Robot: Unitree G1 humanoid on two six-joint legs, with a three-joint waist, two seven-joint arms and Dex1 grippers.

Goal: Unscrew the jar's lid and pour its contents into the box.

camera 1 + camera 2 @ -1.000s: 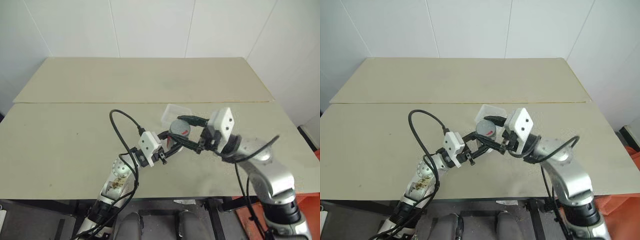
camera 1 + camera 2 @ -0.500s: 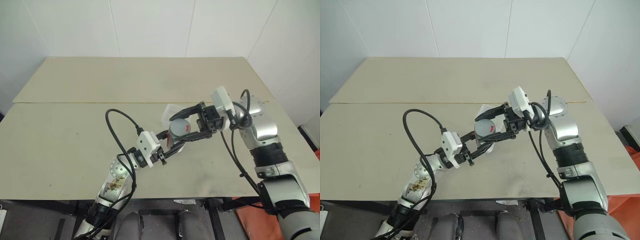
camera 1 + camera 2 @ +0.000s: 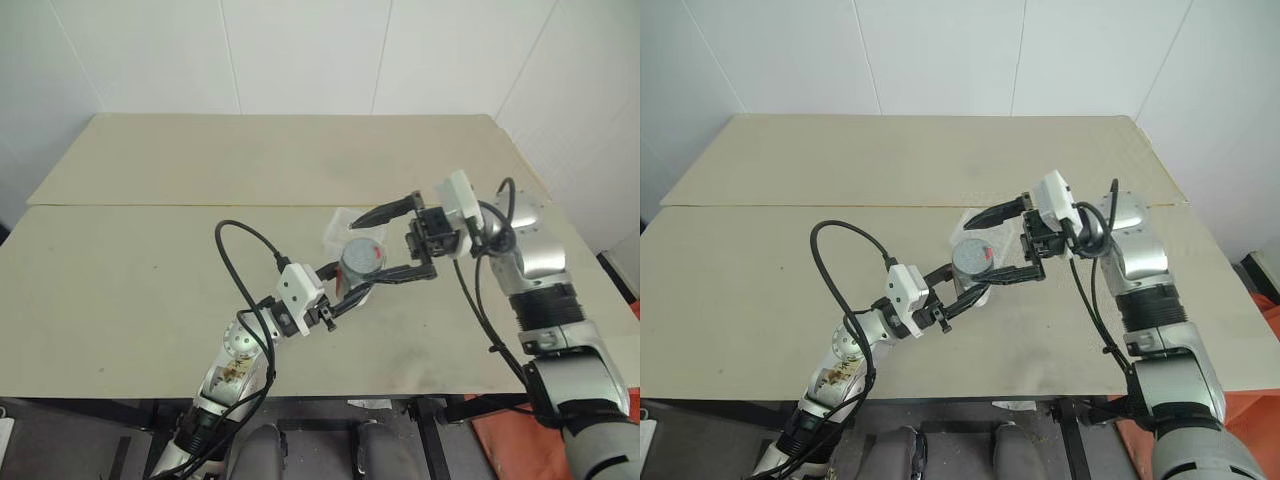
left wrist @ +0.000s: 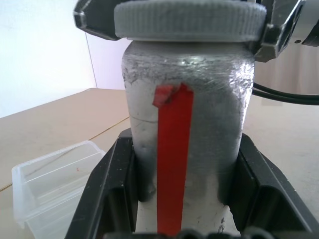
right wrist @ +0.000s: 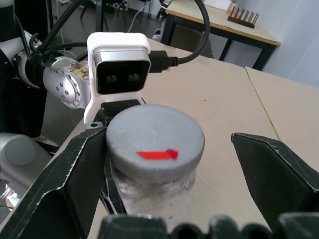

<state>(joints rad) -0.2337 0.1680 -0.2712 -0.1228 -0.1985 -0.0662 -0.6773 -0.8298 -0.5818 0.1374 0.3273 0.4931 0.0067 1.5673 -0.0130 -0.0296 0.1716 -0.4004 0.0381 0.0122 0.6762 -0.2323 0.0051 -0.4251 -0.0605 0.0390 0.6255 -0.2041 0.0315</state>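
Observation:
The jar (image 4: pixel 187 114) is grey with a red strip down its side and stands upright between the fingers (image 4: pixel 107 189) of my left gripper (image 3: pixel 348 286), which is shut on its body. The grey lid (image 5: pixel 154 139), with a red mark on top, sits on the jar. My right gripper (image 3: pixel 365 250) comes in from the right, level with the lid, and is open. One finger (image 5: pixel 65 184) is close against the lid's rim and the other stands well clear. The clear box (image 3: pixel 346 226) lies on the table just behind the jar. The contents are hidden inside the jar.
The beige table (image 3: pixel 130 290) stretches wide to the left of the arms, and a second tabletop (image 3: pixel 290 155) adjoins it at the back. A black cable (image 3: pixel 245 240) loops up from my left wrist. White walls close off the far side.
My right gripper was shut on the lid and has now opened off it. The right arm swung from the near side round to the right of the jar. The left gripper and jar stayed put.

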